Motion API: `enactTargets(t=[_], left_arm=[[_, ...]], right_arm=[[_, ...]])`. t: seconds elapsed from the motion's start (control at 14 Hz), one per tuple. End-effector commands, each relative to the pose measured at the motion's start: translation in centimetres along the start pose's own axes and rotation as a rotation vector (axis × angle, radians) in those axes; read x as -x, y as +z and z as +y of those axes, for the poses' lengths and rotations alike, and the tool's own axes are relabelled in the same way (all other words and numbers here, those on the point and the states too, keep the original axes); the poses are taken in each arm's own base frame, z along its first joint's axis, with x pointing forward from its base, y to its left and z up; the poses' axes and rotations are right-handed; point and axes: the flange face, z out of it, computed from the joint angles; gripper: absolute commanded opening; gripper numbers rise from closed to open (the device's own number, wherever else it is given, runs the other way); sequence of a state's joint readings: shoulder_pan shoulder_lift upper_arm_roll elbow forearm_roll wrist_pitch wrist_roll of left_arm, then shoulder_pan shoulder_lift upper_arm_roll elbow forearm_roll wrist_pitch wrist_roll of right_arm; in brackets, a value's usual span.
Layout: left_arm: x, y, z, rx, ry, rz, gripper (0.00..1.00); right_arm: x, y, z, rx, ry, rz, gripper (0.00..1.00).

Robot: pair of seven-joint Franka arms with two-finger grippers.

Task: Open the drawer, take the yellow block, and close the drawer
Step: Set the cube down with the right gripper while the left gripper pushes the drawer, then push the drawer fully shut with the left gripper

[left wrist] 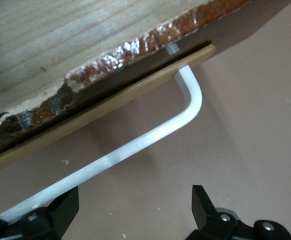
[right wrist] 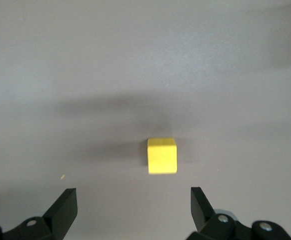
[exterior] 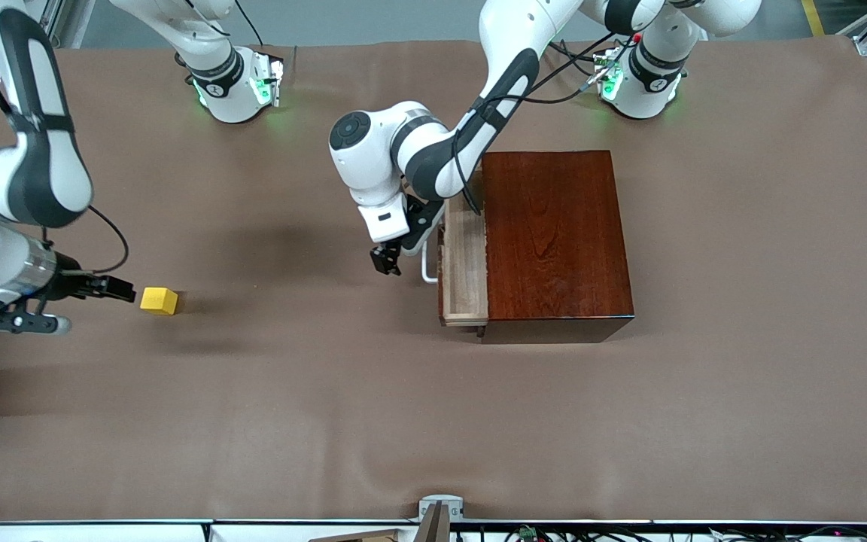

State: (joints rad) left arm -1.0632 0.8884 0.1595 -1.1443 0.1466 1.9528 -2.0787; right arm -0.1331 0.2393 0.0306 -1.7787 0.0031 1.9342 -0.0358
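Looking down from the front camera, you see the box (exterior: 556, 239) toward the left arm's end of the table (exterior: 433, 421), with its drawer (exterior: 465, 265) pulled partly out and the pale floor showing. The handle (exterior: 427, 268) juts from the drawer's front at about 9 o'clock from the box. Your left gripper (exterior: 386, 263) hangs just beside that handle, apart from it, nothing in it. The block (exterior: 159, 300) sits on the cloth toward the right arm's end, well apart from the box, around 9 o'clock from the drawer. Your right gripper (exterior: 119, 290) is high over the table off to the side of the block, at the block's 9 o'clock, not touching it.

In the left wrist view, you have the left gripper (left wrist: 133, 210) spread wide and empty. The handle (left wrist: 150, 136) runs as a white bar past the fingers (left wrist: 60, 211), clear of both pads, with the drawer (left wrist: 100, 107) edge and the glossy box (left wrist: 150, 40) face above it.

In the right wrist view, your right gripper (right wrist: 134, 210) is fully spread and holds nothing. The block (right wrist: 162, 155) rests flat on the table (right wrist: 145, 60), ahead of the fingers (right wrist: 203, 207) and roughly between their lines, clear of both.
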Motion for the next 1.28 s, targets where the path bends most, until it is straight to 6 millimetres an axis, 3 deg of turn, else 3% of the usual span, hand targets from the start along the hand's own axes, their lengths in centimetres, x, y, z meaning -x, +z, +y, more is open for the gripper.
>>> enactTargets(t=[0.0,0.36,0.71,1.14,1.21], left_arm=[[-2.0,0.0,-0.6,-0.069,0.007,0.054,1.0],[-2.8,0.5,-1.4,-0.14,-0.01,0.098,1.0],[-5.1,1.6,-1.5,-0.209,-0.039,0.14,1.0],[-7.7,2.6,-1.3,-0.269,-0.088,0.173,1.0],[-7.7,2.7,-1.3,-0.273,-0.087,0.174,1.0]], right_arm=[[0.3,-4.5,-0.8,0.002,-0.005,-0.044,1.0],[3.1,-11.9,-3.7,0.023,-0.06,-0.064,1.0],[6.0,-18.4,-5.5,0.026,-0.096,-0.026,1.0],[9.0,-22.6,-7.1,0.03,-0.125,0.043,1.0],[9.3,-22.5,-7.3,0.03,-0.131,0.028,1.0]])
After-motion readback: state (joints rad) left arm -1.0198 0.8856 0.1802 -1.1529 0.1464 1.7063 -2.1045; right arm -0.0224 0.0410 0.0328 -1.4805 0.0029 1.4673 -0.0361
